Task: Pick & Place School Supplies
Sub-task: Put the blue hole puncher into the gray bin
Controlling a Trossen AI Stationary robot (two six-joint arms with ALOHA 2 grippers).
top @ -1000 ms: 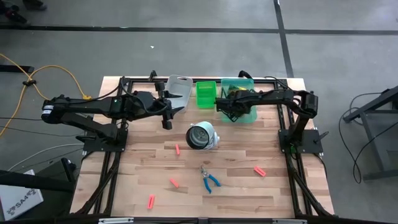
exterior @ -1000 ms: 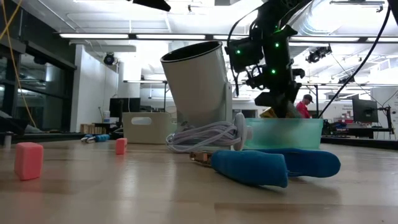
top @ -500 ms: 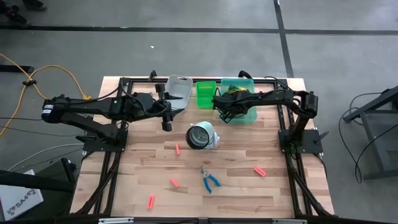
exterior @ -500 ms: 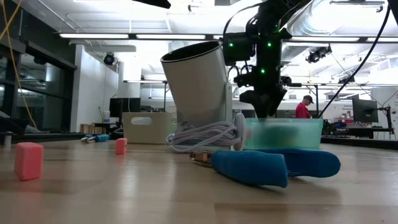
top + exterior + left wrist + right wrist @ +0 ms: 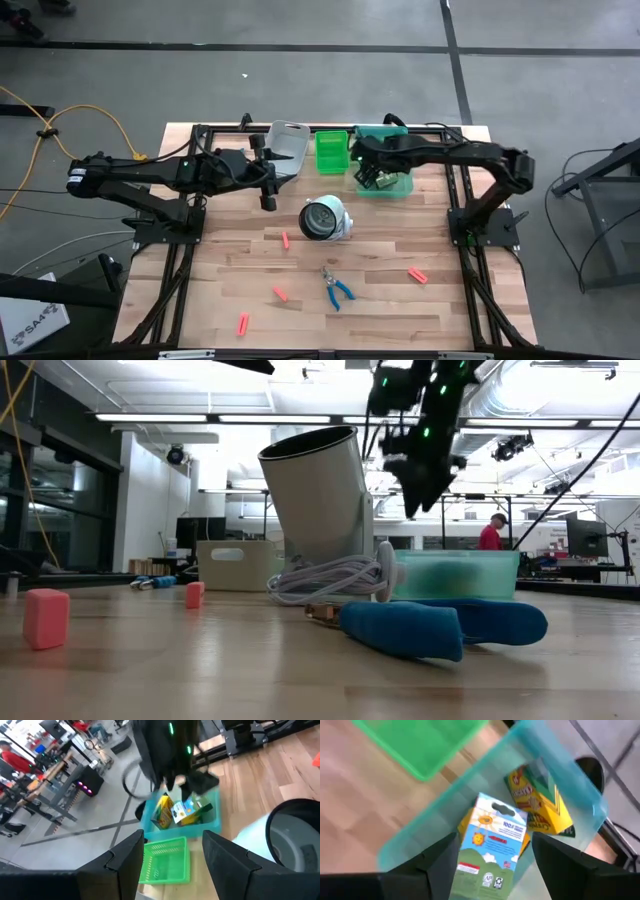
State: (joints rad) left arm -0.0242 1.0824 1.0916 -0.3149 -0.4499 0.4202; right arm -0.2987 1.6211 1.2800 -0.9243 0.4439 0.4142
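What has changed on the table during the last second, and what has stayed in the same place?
The right tool has risen out of the teal bin and now hangs open above it, holding nothing. Two crayon boxes lie in that bin. The left tool waits open beside the grey bin, unmoved. The pliers, the red-pink stubs and the round white object stayed where they were.

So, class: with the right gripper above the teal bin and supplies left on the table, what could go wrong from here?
1. The open right gripper hangs close over the teal plastic bin; moving off low, it might clip the rim.
2. The blue-handled pliers lie near the round white object; a reach could snag its cord.
3. The small red-pink stubs may slip from wide jaws.
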